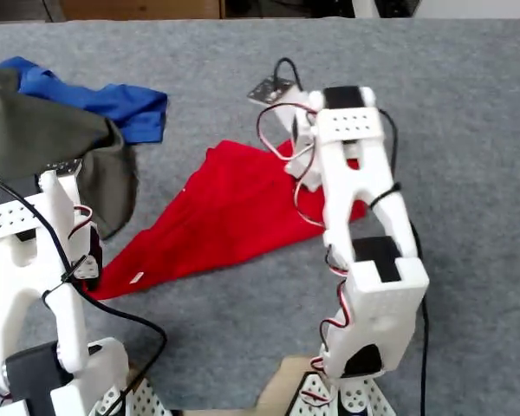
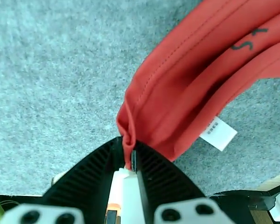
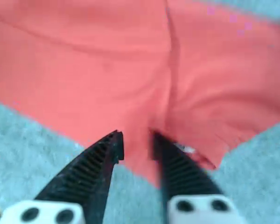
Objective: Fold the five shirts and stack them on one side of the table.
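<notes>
A red shirt [image 1: 234, 208] lies stretched across the middle of the grey table. My left gripper [image 2: 129, 158] is shut on its bunched hem at the near-left corner [image 1: 104, 277], where a white label [image 2: 218, 133] hangs from the cloth. In the right wrist view, my right gripper [image 3: 137, 142] stands slightly open at the shirt's edge, with red cloth [image 3: 107, 70] showing between its fingers and a crease running up to them. Seen from above, that arm [image 1: 355, 173] covers the shirt's far-right part.
A blue shirt [image 1: 113, 104] and a dark olive shirt [image 1: 43, 139] lie heaped at the far left. Bare grey table [image 1: 468, 130] stretches to the right and behind. A tan board [image 1: 282, 390] lies between the arm bases.
</notes>
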Controlling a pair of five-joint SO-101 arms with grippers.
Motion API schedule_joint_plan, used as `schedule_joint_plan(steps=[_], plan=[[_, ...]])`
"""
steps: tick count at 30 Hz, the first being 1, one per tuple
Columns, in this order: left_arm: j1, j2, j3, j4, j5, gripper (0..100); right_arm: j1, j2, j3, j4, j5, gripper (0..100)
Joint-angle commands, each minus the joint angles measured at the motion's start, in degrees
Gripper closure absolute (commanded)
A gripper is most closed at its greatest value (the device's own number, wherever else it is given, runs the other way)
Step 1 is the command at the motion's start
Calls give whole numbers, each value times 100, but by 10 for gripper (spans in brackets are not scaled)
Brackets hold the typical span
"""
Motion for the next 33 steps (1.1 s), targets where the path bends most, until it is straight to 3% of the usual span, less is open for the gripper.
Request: schedule_joint_plan(steps=[1,3,6,12,19,22,26,33], plan=[[79,-163,-79,88,-26,981,-382,277,-347,-369,-123,723],[53,-163,-79,88,-18,981,-567,699,-690,-501,-123,698],[26,-163,-70,88,-18,981,-708,1411,-1262,-457,-132,740],[26,-163,-70,88,-9,981,-514,2527,-2448,343,-132,998],[70,-163,-70,88,-9,981,154,2105,-3495,1574,141,994],[70,-163,-70,62,-9,981,576,1262,-2870,1556,185,994],[88,-145,-70,44,-9,981,954,-13,-1112,1486,809,994],[756,-110,53,-26,0,981,1657,-1938,2958,-123,1477,994]])
